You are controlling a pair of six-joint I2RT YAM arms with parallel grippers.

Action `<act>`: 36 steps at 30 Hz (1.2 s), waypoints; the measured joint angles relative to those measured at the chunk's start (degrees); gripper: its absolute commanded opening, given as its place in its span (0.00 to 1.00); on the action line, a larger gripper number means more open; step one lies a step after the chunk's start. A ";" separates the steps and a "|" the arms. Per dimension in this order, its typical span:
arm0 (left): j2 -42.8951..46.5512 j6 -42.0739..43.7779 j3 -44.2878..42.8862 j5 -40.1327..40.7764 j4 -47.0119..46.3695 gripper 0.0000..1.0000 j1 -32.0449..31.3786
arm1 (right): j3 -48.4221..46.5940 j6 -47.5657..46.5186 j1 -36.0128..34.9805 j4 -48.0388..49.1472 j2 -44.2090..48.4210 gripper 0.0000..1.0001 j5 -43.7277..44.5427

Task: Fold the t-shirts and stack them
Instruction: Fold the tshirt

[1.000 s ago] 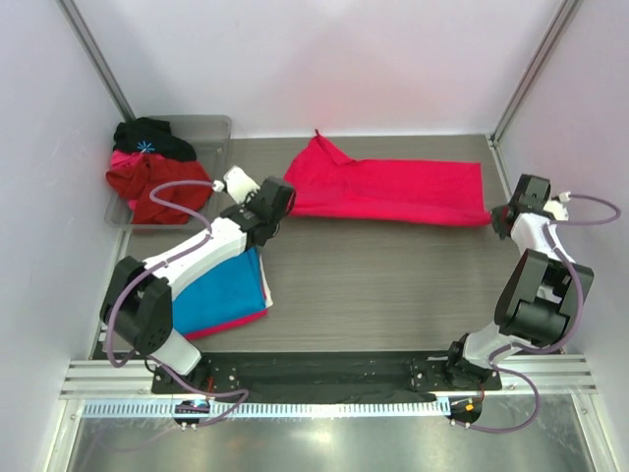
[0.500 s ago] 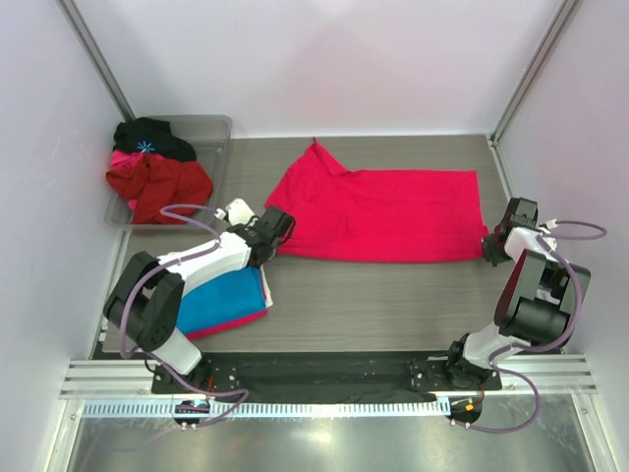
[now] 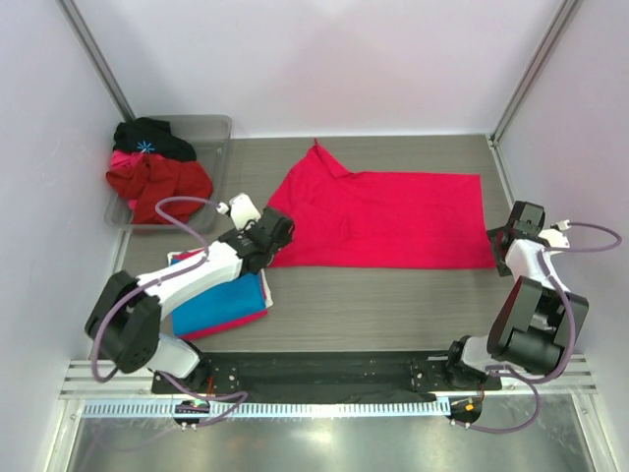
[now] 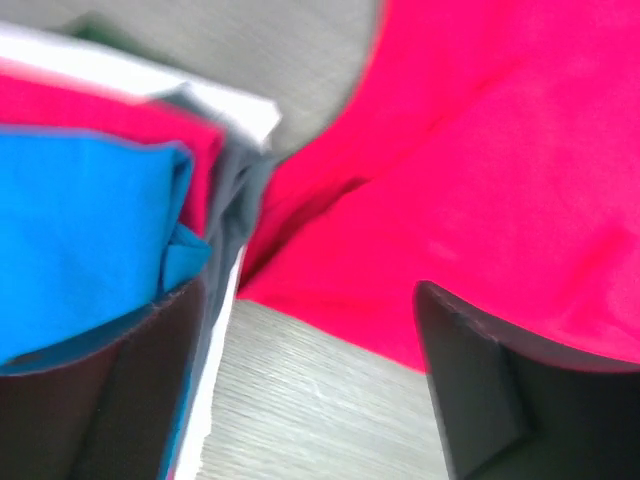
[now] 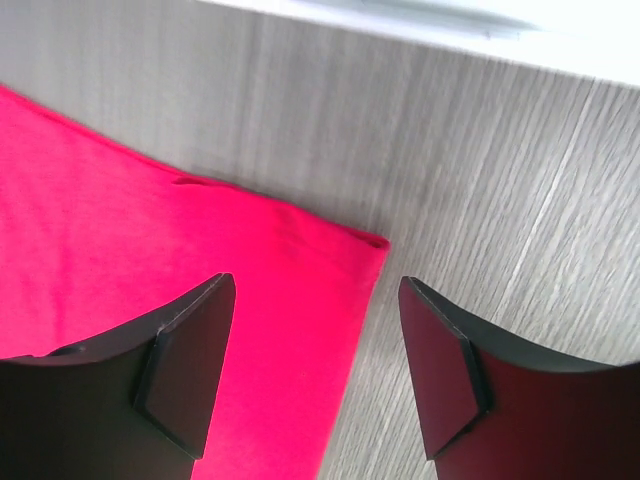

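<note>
Left fingers (image 4: 480, 400) and right fingers (image 5: 185, 370) wide apart (no cloth gripped) at opposite near corners of the crimson-pink t-shirt (image 3: 393, 221).

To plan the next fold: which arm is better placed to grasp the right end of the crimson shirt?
Right. Its open fingers hover at the right near corner of the crimson shirt; the left arm sits at the opposite end, beside the blue shirt.

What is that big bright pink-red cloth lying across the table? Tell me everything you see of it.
The crimson-pink t-shirt is plain soft cloth. It lies flat on the table as a wide band, apparently folded lengthwise. It is slightly rumpled at its left end, where a point sticks out toward the back. The left gripper and right gripper, both open, sit at its two ends.
</note>
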State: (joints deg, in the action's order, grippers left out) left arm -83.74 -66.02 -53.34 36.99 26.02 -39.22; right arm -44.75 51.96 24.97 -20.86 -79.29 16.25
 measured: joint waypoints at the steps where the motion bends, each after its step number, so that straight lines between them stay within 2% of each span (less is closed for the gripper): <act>1: 1.49 2.32 -0.04 0.07 -0.61 1.00 -0.13 | -0.07 -0.52 0.00 0.00 1.20 0.72 0.22; 5: 4.90 11.15 -3.63 -1.88 -3.04 1.00 0.90 | -2.36 -3.39 -0.37 0.26 3.54 0.69 -0.15; 9: 2.36 17.46 -11.80 -6.64 -5.53 1.00 5.40 | -7.37 -6.23 -2.23 2.14 2.16 0.69 -2.27; 13: -6.34 21.57 -22.88 -11.65 -7.39 1.00 10.03 | -16.04 -9.55 -4.81 3.48 -4.57 0.70 -6.45; 19: -24.48 26.01 -42.62 -17.84 -7.61 1.00 13.75 | -25.97 -13.68 -7.78 4.98 -15.72 0.70 -8.13; 25: -38.32 26.25 -55.54 -21.84 -7.80 0.95 15.87 | -37.33 -17.31 -8.72 3.45 -28.20 0.61 -6.27; 30: -46.60 24.04 -61.29 -25.81 -10.62 0.90 18.03 | -47.10 -19.85 -8.74 2.69 -37.94 0.62 -5.25; 36: -55.47 19.80 -68.00 -29.92 -14.88 0.90 19.50 | -56.50 -22.71 -8.81 1.99 -47.71 0.62 -4.74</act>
State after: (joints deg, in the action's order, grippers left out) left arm -139.22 -46.22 -121.34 7.07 11.14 -19.73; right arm -101.25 29.26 16.16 -18.87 -127.00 11.51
